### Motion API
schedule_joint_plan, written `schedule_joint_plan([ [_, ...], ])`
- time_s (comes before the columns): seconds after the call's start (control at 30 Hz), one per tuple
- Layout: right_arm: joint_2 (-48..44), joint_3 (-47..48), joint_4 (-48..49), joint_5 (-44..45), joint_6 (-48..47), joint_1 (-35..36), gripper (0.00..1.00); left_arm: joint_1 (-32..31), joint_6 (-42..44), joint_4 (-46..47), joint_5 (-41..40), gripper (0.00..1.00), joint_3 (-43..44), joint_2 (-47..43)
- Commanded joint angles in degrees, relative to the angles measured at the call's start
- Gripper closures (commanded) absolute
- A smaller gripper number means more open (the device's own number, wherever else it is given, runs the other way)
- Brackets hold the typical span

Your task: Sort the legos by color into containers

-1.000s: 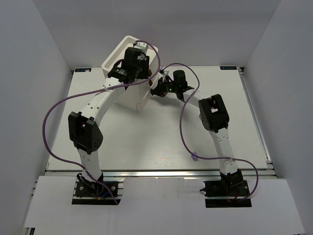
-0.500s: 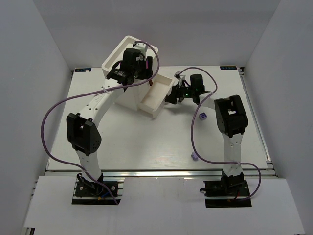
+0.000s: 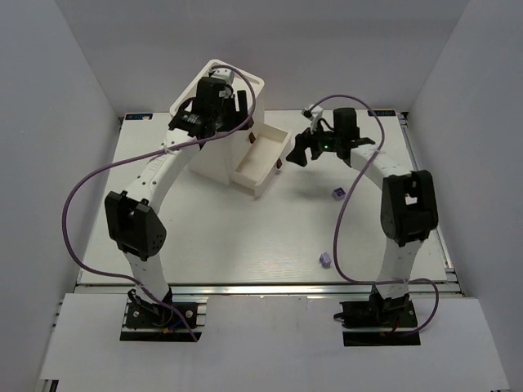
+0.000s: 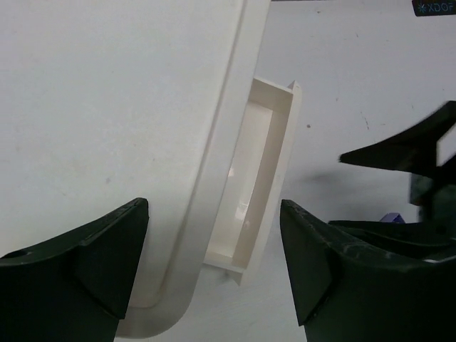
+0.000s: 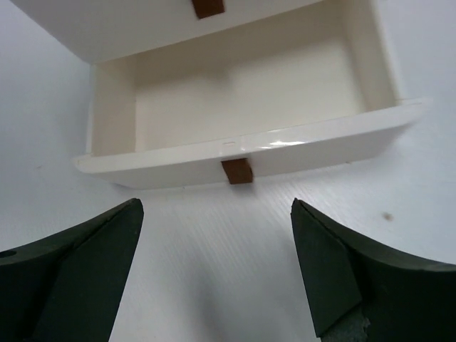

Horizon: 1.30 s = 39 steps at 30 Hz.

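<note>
At the far left of the desk (image 3: 245,237) stands a tall white cabinet (image 3: 214,159) with a recessed top. One shallow white drawer (image 3: 263,155) is pulled well out toward the right, and its brown knob (image 3: 279,166) faces the right arm. The right wrist view looks into this drawer (image 5: 249,92) and shows its white floor and walls, with the knob (image 5: 237,171) on the middle of the front panel. A second knob (image 5: 208,7) sits on a closed front just above it.

The left end effector (image 3: 211,114) is over the cabinet's top, fingers spread wide with nothing between them. Its own camera shows the flat white top (image 4: 107,107) and its rounded rim below the fingers (image 4: 78,263), with the open drawer (image 4: 260,178) sticking out past the edge. I cannot tell whether the fingers touch the top.

The right end effector (image 3: 298,149) is near the drawer's front, just right of the knob, and is also spread wide and holds nothing. In its own view the fingers (image 5: 363,278) stand on either side of the knob, apart from it.

Two light purple bricks lie on the bare desk right of the cabinet. One brick (image 3: 337,193) is below the right forearm, and the other brick (image 3: 324,259) is nearer the front edge. They are well apart from each other and from the drawer.
</note>
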Motion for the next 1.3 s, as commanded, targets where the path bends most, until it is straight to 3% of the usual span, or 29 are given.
schedule_joint_plan([
  [0.0, -9.2, -2.7, -3.2, 8.0, -6.2, -1.7, 0.11, 0.6, -3.3, -1.1, -0.5, 0.16, 0.7, -5.8],
  [0.1, -14.3, -4.6, -4.4, 19.7, -0.8, -3.0, 0.11, 0.6, -5.1, 0.2, 1.4, 0.21, 0.1, -8.8],
  [0.13, -14.7, -3.8, -6.9, 18.7, -2.8, -4.4, 0.12, 0.6, -5.5, 0.6, 2.4, 0.32, -0.2, -9.7],
  [0.2, -13.9, 0.4, -18.0, 16.9, -3.0, -5.6, 0.42, -0.6, -7.0, 1.8, 6.6, 0.52, -2.9, -11.6],
  [0.23, -12.6, 1.7, -25.3, 16.4, -3.0, -6.5, 0.55, -0.6, -7.5, 2.2, 9.4, 0.67, -5.6, -13.8],
  [0.27, -12.0, 2.8, -28.7, 15.8, -3.4, -6.6, 0.66, -0.6, -8.2, 2.7, 11.5, 0.72, -7.2, -14.9],
  [0.33, -11.6, 3.2, -33.1, 16.5, -3.8, -7.6, 0.66, -1.1, -11.1, 5.1, 15.7, 0.77, -10.7, -18.2],
  [0.43, -13.2, -0.5, -35.3, 20.8, -3.9, -8.1, 0.41, -1.7, -14.2, 8.0, 22.5, 0.66, -17.0, -22.3],
  [0.47, -13.7, -1.2, -35.5, 21.9, -4.2, -8.1, 0.23, -1.7, -14.8, 8.1, 24.5, 0.52, -18.4, -23.0],
  [0.53, -14.5, -3.1, -36.3, 25.3, -4.8, -8.0, 0.12, -2.9, -15.1, 7.2, 25.9, 0.40, -19.5, -24.2],
  [0.57, -14.5, -3.4, -36.7, 26.3, -5.7, -7.9, 0.11, -3.0, -15.6, 6.7, 27.0, 0.32, -20.2, -25.3],
  [0.7, -12.4, -5.6, -37.4, 31.2, -7.6, -7.9, 0.11, -5.4, -18.2, 8.5, 28.2, 0.24, -28.0, -28.7],
  [0.93, -8.8, -8.6, -33.9, 37.0, -9.5, -7.8, 0.14, -9.1, -22.7, 12.8, 24.7, 0.24, -36.8, -32.8],
  [1.27, -2.7, -5.0, -32.4, 36.4, -9.2, -7.7, 0.26, -15.0, -23.6, 12.2, 20.9, 0.24, -38.2, -29.6],
])
